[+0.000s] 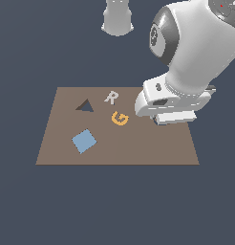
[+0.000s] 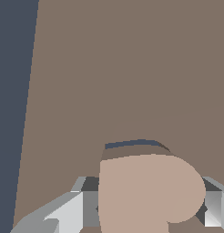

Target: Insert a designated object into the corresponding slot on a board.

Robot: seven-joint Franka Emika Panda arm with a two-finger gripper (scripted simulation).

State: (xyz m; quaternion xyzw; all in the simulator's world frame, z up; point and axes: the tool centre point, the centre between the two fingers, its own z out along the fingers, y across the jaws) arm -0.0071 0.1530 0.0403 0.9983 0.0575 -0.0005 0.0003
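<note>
The heart piece sits between the gripper's fingers, which stand on either side of it and appear closed on its edges. A thin dark curved sliver, probably the slot, shows just beyond the heart's edge on the board. The piece looks flat, thin, rigid and light, with smooth sides that could slip or twist, so a grip across opposite flat flanks seems safest. In the exterior view the hand hides both heart and slot; it hangs low over the board to the exterior view's right of the orange letter G. The dark triangular cutout and blue square lie beyond the G, well apart from the gripper.
</note>
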